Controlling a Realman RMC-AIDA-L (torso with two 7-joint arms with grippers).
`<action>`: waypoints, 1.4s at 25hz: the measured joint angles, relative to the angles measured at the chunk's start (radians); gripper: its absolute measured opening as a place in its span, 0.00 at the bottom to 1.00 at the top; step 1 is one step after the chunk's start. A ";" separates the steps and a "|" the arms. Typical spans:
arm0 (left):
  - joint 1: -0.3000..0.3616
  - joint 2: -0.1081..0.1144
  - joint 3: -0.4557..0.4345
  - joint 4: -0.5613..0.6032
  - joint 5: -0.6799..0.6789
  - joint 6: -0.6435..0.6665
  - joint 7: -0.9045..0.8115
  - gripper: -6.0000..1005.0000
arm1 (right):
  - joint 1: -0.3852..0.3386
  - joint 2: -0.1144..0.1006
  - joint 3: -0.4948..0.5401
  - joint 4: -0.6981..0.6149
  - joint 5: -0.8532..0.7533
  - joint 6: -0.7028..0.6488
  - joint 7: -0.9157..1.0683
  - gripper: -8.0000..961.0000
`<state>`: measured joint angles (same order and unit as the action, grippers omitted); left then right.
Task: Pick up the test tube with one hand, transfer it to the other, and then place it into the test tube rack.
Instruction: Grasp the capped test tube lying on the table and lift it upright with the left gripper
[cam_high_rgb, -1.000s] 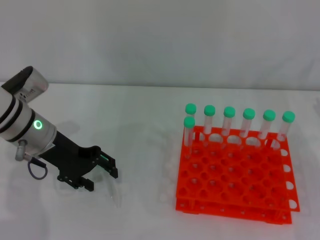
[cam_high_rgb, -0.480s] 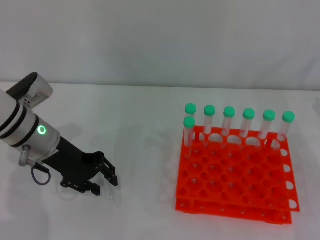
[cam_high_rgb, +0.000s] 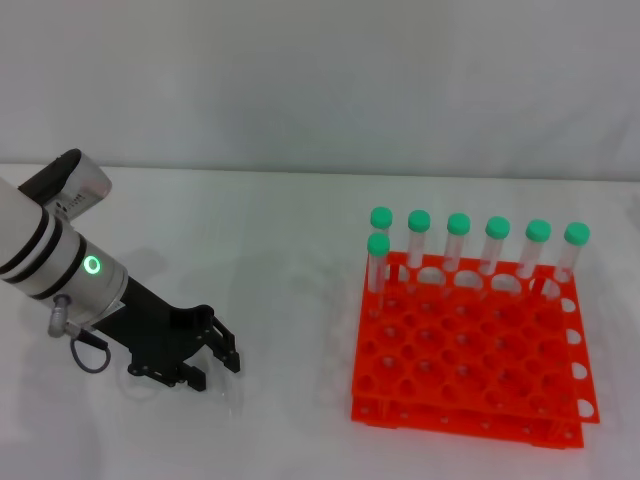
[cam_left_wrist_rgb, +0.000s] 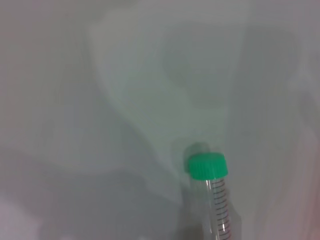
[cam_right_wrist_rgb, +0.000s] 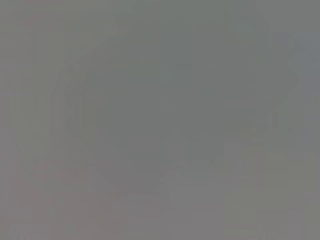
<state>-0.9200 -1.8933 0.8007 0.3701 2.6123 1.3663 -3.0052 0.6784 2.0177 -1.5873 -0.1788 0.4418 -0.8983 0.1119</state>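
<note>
The slim clear green-capped test tube (cam_left_wrist_rgb: 214, 200) is seen lying flat on the white worktop (cam_high_rgb: 280, 260), lengthwise just beyond the spread, empty fingers of the black green-lit left pincer (cam_high_rgb: 208, 362), well apart from the orange-red gridded plastic rack (cam_high_rgb: 470, 360).

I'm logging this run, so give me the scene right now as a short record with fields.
surface: white table
left claw: low over the table, left of the rack, open
tube: green cap, lying on the table close to the left claw, not gripped
rack: orange, on the right
tubes in rack: seven upright, at the far side
right claw: not in view
</note>
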 joint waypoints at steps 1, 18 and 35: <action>0.000 0.000 0.000 0.000 0.000 0.000 0.000 0.47 | 0.001 0.000 0.000 0.000 0.000 -0.002 0.000 0.91; -0.007 -0.010 0.000 -0.026 0.000 -0.022 0.014 0.46 | 0.026 -0.003 0.002 0.005 0.000 -0.005 0.000 0.91; 0.002 -0.012 0.000 -0.032 -0.002 -0.024 0.047 0.24 | 0.027 -0.004 0.006 0.005 0.000 -0.005 0.000 0.91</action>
<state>-0.9181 -1.9052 0.8007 0.3385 2.6102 1.3427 -2.9585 0.7057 2.0141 -1.5813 -0.1739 0.4418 -0.9035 0.1120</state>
